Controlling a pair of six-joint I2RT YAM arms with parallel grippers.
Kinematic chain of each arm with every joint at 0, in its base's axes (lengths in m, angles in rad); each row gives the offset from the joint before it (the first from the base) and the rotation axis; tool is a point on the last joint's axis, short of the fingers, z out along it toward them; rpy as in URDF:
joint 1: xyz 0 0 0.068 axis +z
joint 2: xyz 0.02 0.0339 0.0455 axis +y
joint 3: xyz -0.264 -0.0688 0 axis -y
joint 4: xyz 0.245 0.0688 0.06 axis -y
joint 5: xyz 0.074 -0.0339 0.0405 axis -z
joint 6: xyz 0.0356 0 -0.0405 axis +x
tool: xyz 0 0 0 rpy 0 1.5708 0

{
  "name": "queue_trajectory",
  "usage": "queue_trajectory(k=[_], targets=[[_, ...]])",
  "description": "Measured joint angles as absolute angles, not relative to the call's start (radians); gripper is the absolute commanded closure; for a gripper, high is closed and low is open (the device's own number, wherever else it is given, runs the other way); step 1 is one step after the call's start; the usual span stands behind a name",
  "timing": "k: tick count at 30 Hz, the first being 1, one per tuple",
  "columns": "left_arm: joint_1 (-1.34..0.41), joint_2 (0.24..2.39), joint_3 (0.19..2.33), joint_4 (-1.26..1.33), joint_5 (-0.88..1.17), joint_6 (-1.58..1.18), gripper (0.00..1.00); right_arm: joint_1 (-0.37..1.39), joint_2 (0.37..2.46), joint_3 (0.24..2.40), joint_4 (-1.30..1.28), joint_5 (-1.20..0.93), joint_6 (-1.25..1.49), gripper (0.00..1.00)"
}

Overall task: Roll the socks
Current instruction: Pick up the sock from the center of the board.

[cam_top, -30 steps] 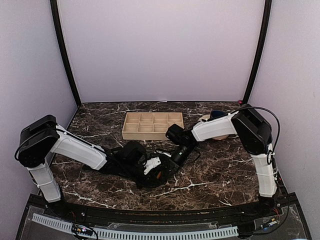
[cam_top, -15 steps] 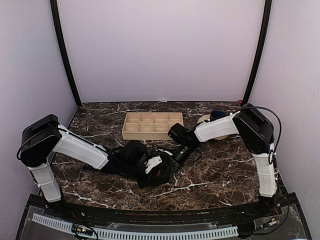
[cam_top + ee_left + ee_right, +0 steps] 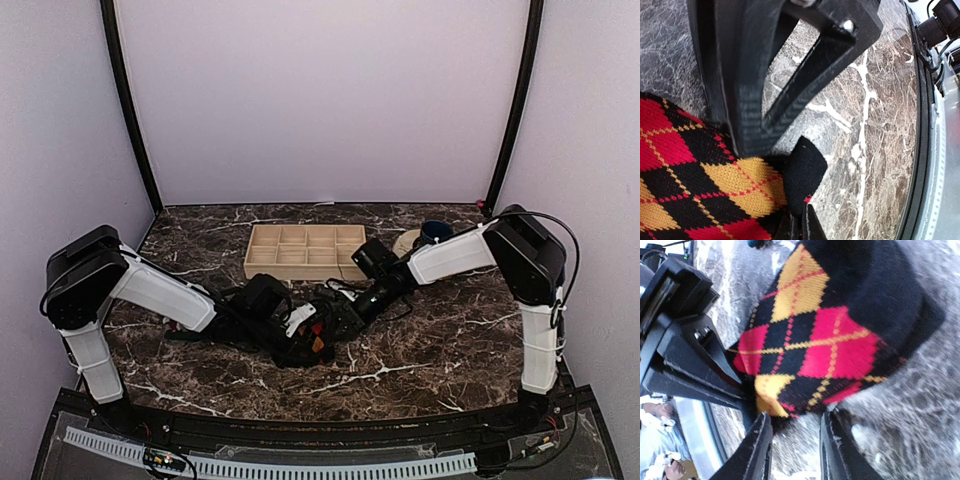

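Sock [image 3: 820,340]: black w/ big diamonds, some red, some orange-yellow. Thin dotted lines cross the diamonds: yellow on the red ones, red on the yellow ones. One end of the sock is plain black, no pattern.

Bench [image 3: 450,330]: dark brown-black stone look w/ white wiggly lines. Up close it looks more grey & white.

L tool [image 3: 800,226] & R tool [image 3: 795,420]: black all over.

Arms [image 3: 160,295]: white w/ black joints.

Tray [image 3: 300,272]: pale tan, light wood colour.

Mug [image 3: 435,231]: dark blue.

Walls [image 3: 320,100]: pale purple, plain. Corner poles [image 3: 128,110]: black.
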State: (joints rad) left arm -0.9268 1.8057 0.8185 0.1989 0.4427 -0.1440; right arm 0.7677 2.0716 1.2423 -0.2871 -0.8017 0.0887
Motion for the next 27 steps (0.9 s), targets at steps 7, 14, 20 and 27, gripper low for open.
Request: queue_trajectory(k=[7,14,20,27], targets=[[-0.899,1.818,0.817,0.207,0.506,-0.188,1.00,0.763,2.003,1.143,-0.161,-0.731,0.134,0.70],[-0.863,1.827,0.817,0.198,0.579,-0.227,1.00,0.764,1.884,0.996,-0.028,-0.628,0.147,0.70],[-0.838,1.848,0.838,0.168,0.651,-0.259,1.00,0.807,1.773,0.890,0.074,-0.469,0.109,0.69],[-0.809,1.874,0.857,0.134,0.744,-0.296,1.00,0.925,1.687,0.810,0.137,-0.274,0.035,0.68]])
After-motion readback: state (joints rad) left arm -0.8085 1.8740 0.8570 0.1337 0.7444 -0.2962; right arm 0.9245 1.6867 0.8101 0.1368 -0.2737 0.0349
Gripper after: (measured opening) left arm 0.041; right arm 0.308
